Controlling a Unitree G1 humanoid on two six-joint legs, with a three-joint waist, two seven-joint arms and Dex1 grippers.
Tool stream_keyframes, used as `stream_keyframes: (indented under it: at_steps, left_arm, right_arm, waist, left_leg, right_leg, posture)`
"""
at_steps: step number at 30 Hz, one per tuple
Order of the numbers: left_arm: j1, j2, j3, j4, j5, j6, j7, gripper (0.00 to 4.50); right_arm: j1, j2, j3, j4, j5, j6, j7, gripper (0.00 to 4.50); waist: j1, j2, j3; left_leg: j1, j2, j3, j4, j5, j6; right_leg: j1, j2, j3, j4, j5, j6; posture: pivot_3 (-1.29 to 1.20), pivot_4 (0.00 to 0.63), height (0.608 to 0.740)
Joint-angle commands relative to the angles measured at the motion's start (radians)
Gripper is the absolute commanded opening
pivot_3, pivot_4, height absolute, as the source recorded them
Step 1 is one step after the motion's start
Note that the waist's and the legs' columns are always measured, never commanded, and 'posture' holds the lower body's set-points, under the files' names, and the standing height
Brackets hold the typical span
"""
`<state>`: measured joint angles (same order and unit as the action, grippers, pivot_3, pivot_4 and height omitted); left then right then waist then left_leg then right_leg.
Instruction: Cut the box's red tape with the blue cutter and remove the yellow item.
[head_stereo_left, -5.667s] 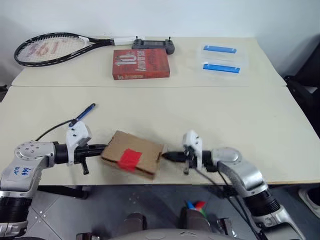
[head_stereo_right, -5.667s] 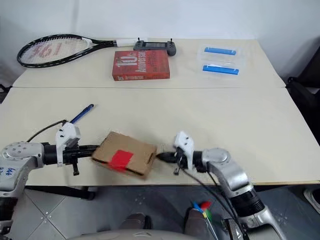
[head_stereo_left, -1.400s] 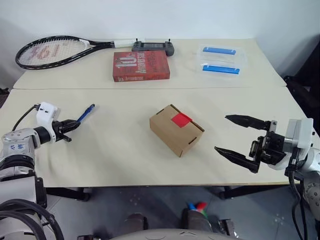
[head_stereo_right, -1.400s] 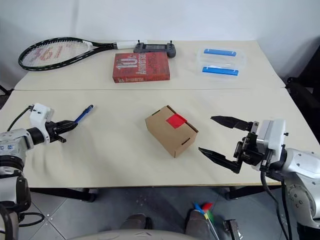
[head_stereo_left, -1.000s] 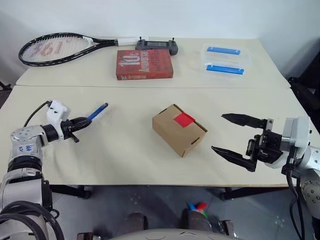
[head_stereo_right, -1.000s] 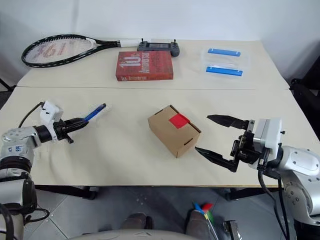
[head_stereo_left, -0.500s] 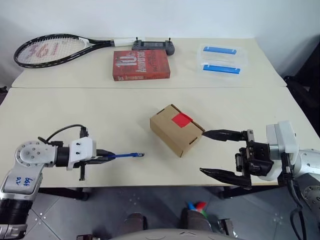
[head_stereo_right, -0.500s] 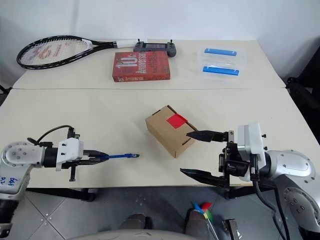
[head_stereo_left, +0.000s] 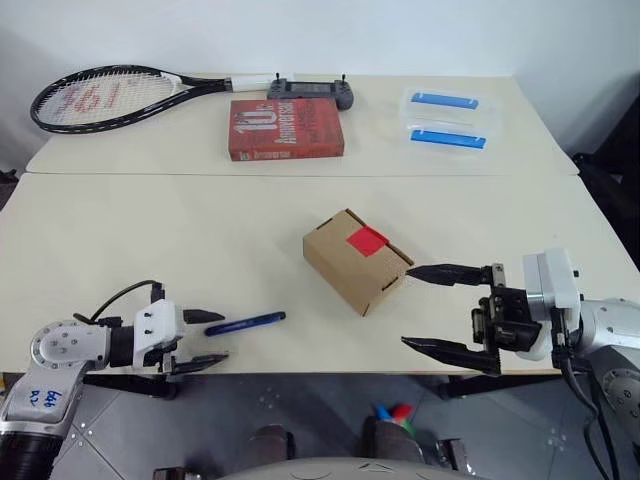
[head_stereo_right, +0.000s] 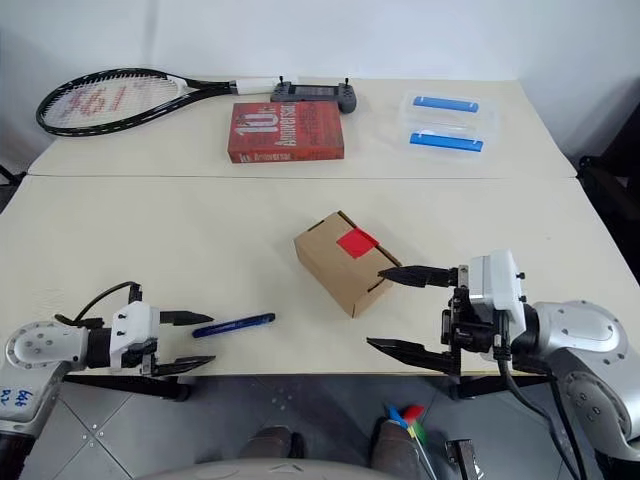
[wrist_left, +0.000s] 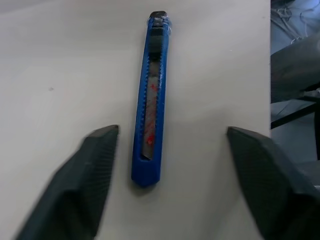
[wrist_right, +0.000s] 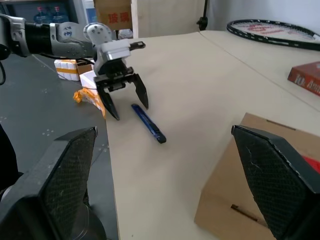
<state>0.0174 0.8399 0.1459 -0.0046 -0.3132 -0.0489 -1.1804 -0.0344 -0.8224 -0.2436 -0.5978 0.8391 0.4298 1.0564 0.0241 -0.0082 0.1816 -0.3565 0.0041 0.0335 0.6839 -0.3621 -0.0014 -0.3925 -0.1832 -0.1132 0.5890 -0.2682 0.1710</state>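
A: Head view? Where's the slim blue pen-shaped cutter (head_stereo_left: 245, 322)?
B: Flat on the table, well left of the brown cardboard box (head_stereo_left: 356, 261); red tape patch (head_stereo_left: 366, 238) on top, uncut.
A: Wrist views?
B: Left gripper (wrist_left: 170, 185) spread wide, cutter between its fingers, unheld, probably regrasping. Right gripper (head_stereo_left: 447, 310) wide beside the box, likely to brace it.

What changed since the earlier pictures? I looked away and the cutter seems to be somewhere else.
The left gripper picked the blue cutter up from the table's left side, brought it to the near edge and let go; its jaws now stand open around the handle end. The right gripper, now open, moved in beside the box. The box and its red tape moved farther from the near edge.
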Motion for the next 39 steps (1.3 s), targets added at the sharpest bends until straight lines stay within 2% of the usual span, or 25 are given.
stream_keyframes:
  at_steps: [1,4,9,10,12,20,24,32,35,39]
  left_arm:
    - [-0.012,-0.004,0.031,0.006,-0.064,0.08,0.005,4.47]
    - [-0.032,-0.004,0.018,0.032,-0.084,0.139,-0.006,4.47]
    - [-0.11,-0.027,-0.079,0.151,-0.012,0.137,-0.028,4.47]
    - [-0.117,-0.031,-0.087,0.162,-0.006,0.138,-0.025,4.3]
    - [-0.123,-0.031,-0.107,0.174,0.008,0.13,-0.038,3.94]
    - [-0.101,-0.033,-0.145,0.164,0.042,0.098,-0.047,1.53]
    - [-0.083,-0.044,-0.163,0.142,0.046,0.085,-0.046,0.49]
    - [-0.116,-0.073,-0.165,0.02,0.032,0.027,-0.037,0.44]
    - [-0.144,-0.057,-0.216,-0.107,0.093,-0.05,-0.039,0.44]
    - [-0.181,-0.11,-0.325,-0.269,0.171,0.053,0.049,0.44]
  right_arm:
    - [-0.005,0.005,-0.024,-0.016,0.004,-0.021,-0.003,4.5]
    - [-0.011,0.007,-0.022,-0.018,0.005,-0.018,-0.008,4.5]
    - [-0.028,0.01,-0.013,-0.025,0.01,-0.008,-0.021,4.5]
    - [-0.031,0.01,-0.013,-0.028,0.011,-0.006,-0.025,4.5]
    - [-0.031,0.01,-0.017,-0.034,0.013,-0.002,-0.036,4.5]
    - [-0.021,0.01,-0.028,-0.054,0.014,-0.001,-0.073,4.5]
    - [-0.017,0.012,-0.024,-0.06,0.016,-0.002,-0.08,4.5]
    - [-0.012,-0.002,-0.028,-0.068,0.025,0.002,-0.068,4.5]
    - [0.05,-0.081,-0.052,-0.137,0.119,0.096,-0.031,4.5]
    - [0.179,-0.129,-0.036,-0.253,0.177,0.187,-0.107,4.5]
  waist:
    - [-0.001,0.0,0.0]
    - [-0.001,0.0,0.0]
    - [0.003,0.001,-0.001]
    - [0.004,0.002,-0.001]
    - [0.004,0.004,-0.003]
    - [0.001,0.006,-0.004]
    - [0.0,0.007,-0.004]
    - [0.005,0.008,-0.005]
    - [0.008,0.008,-0.005]
    - [0.008,0.006,-0.004]
  left_leg:
    - [0.0,0.0,0.0,0.0,0.0,0.0]
    - [0.0,0.0,0.0,0.0,0.0,0.0]
    - [0.001,0.0,0.0,0.0,0.0,0.0]
    - [0.001,0.0,0.0,0.0,0.0,0.0]
    - [0.002,0.0,0.0,0.0,0.0,0.0]
    - [0.002,0.0,0.001,0.0,0.0,0.0]
    - [0.002,0.0,0.001,0.0,-0.001,0.0]
    - [0.002,0.0,0.002,0.0,-0.001,0.001]
    - [0.001,0.0,0.002,0.0,-0.001,0.001]
    - [0.0,0.0,0.001,0.0,-0.003,0.001]
  right_leg:
    - [0.0,0.0,0.0,0.0,0.0,0.0]
    - [0.0,0.0,0.0,0.0,0.0,0.0]
    - [0.001,0.0,0.0,0.0,0.0,0.0]
    - [0.001,0.0,0.0,0.0,0.0,0.0]
    - [0.002,0.0,0.0,0.001,0.0,0.0]
    - [0.001,0.0,0.0,0.0,0.0,0.0]
    - [0.001,0.0,0.0,0.0,0.0,0.0]
    - [0.002,0.0,0.0,0.0,0.0,0.0]
    - [0.001,0.0,0.0,-0.001,0.0,0.0]
    - [0.001,0.0,-0.001,-0.003,0.0,0.0]
  posture:
    - [0.0,0.15,0.74]
    - [0.0,0.15,0.74]
    - [0.0,0.15,0.74]
    - [0.0,0.15,0.74]
    - [0.0,0.15,0.74]
    - [0.0,0.15,0.74]
    - [0.0,0.15,0.74]
    - [0.0,0.15,0.74]
    - [0.0,0.15,0.74]
    - [0.0,0.15,0.74]
